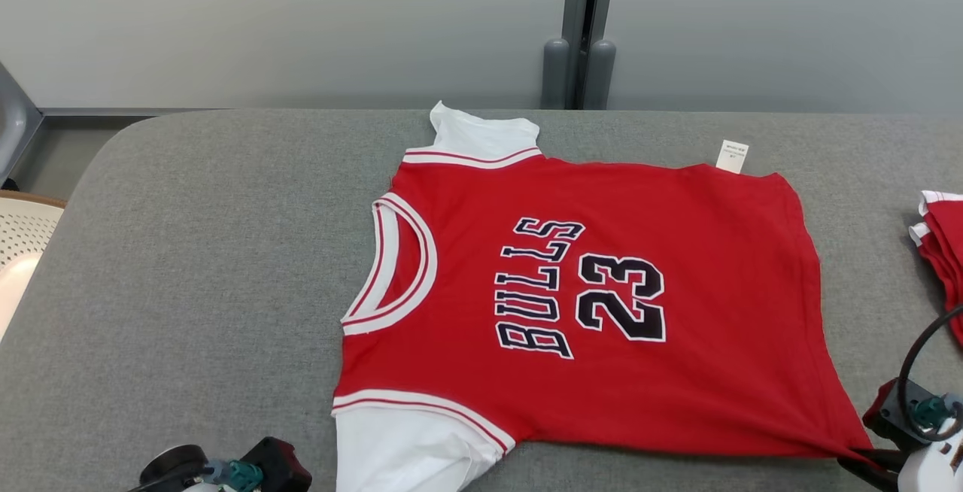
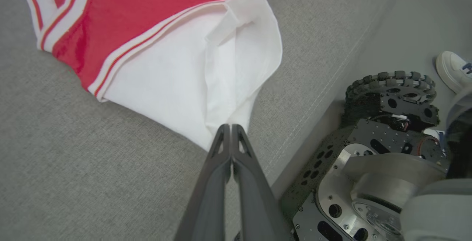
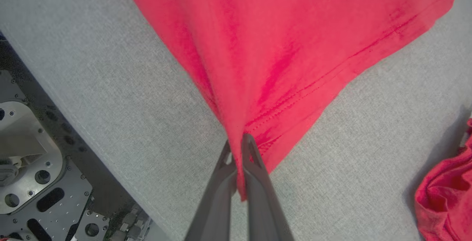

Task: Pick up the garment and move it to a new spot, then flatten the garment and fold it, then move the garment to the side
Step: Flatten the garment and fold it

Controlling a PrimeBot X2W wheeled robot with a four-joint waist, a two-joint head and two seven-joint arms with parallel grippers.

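Right pincer [image 3: 239,142] pinching smooth red jersey [image 3: 280,42], grey woven tabletop [image 3: 110,86]

Our left hand [image 2: 230,127] low, fingers pinched on the jersey [image 2: 147,23] sleeve, our right hand [image 3: 239,141] clamped on its hem corner.

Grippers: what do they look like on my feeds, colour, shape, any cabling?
Both the left gripper and right gripper have two long, dark grey, tapering fingers with triangular cut-outs near the tips. In the head view each wrist shows black housing and a teal connector; a black cable loops by the right one, beside a white casing.
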